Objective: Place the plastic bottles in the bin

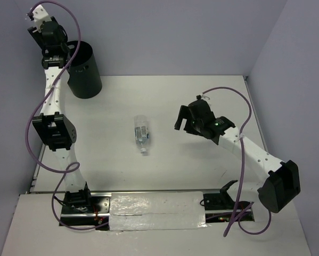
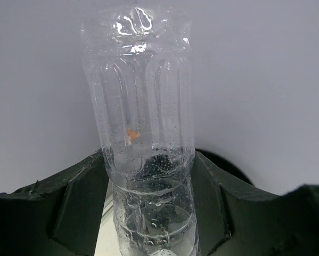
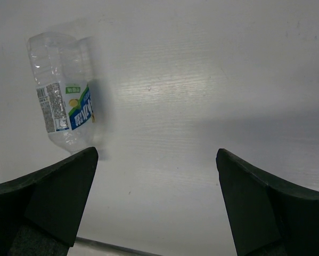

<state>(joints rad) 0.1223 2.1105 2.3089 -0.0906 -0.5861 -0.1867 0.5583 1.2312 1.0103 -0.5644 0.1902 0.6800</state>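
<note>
Labelled bottle (image 3: pixel 63 101): text illegible | left tool (image 2: pixel 148 165) grips clear bottle (image 2: pixel 140 96) | right tool (image 3: pixel 156 154) spread, empty

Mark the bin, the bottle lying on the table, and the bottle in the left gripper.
bin (image 1: pixel 89 80): top external view, outer wall.
lying bottle (image 1: pixel 141 133): top external view, labelled middle.
held bottle (image 2: pixel 143 133): left wrist view, ribbed clear body.

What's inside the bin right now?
Only darkness shows in the bin; its mouth is partly covered by the left arm, so contents cannot be told. The left gripper holds a bottle by it, not yet dropped in.
</note>
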